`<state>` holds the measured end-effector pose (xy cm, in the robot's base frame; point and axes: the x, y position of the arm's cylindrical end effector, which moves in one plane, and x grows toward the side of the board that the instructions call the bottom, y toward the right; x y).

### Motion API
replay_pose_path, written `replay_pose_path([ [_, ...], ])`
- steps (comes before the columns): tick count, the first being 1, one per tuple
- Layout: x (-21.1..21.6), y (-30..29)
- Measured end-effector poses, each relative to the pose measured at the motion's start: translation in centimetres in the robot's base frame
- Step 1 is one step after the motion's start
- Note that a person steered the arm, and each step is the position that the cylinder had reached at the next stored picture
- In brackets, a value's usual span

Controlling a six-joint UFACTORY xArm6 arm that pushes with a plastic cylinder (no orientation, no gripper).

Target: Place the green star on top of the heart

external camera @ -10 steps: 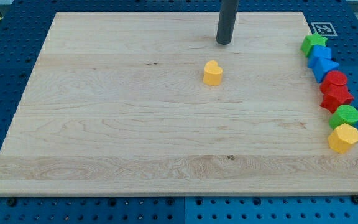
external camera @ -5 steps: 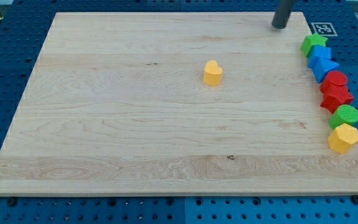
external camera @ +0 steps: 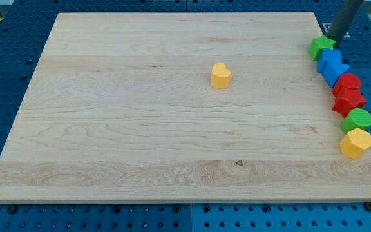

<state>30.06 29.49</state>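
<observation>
The green star (external camera: pixel 321 47) lies at the board's right edge near the view's top, at the head of a column of blocks. The yellow heart (external camera: pixel 220 75) sits alone near the board's middle, well to the left of the star. My tip (external camera: pixel 337 38) stands just above and to the right of the green star, touching or almost touching it.
Below the star along the right edge lie two blue blocks (external camera: pixel 332 65), a red round block (external camera: pixel 347 82), a red star (external camera: pixel 348 100), a green round block (external camera: pixel 358 119) and a yellow hexagon (external camera: pixel 356 142). The wooden board (external camera: pixel 140 129) rests on a blue pegboard.
My tip has moved right along the board's top, from above the heart to the top right corner beside the green star. The star has shifted slightly left. So have the two blue blocks. The other blocks have not moved.
</observation>
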Motion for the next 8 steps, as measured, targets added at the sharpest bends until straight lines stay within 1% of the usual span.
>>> replay_pose_path([
  [2, 0.0, -1.5],
  [3, 0.0, 2.1],
  [4, 1.9, 0.6],
  [5, 2.7, -1.9],
  [6, 2.7, -2.0],
  [7, 2.8, -4.8],
  [8, 2.8, -6.1],
])
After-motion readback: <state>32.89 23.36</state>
